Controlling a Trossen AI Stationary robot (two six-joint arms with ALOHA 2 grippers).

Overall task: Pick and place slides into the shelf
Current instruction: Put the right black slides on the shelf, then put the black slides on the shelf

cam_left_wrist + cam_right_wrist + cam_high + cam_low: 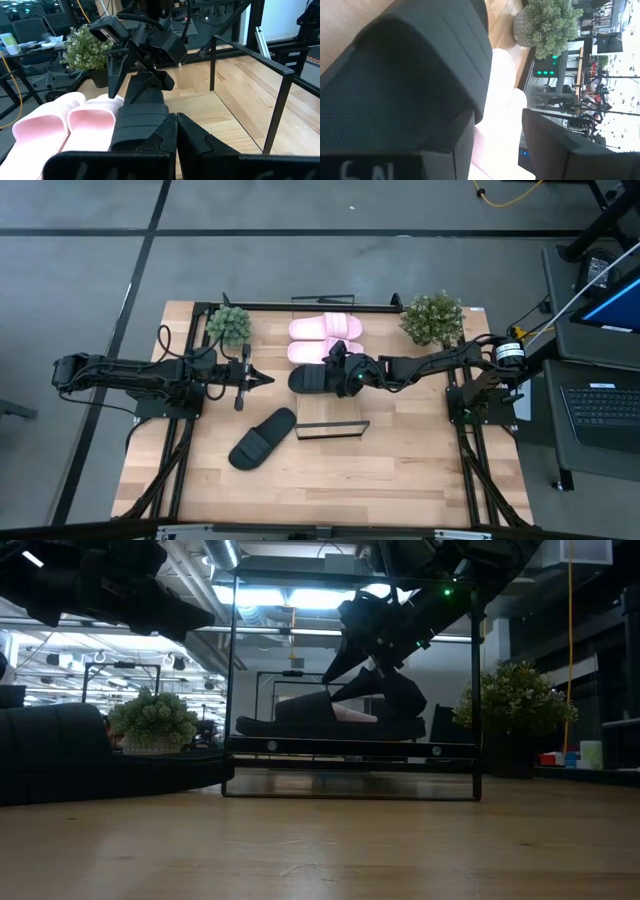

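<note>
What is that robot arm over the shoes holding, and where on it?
The right gripper straddles the strap of a black slide on the shelf; whether it actually grips cannot be told.
</note>
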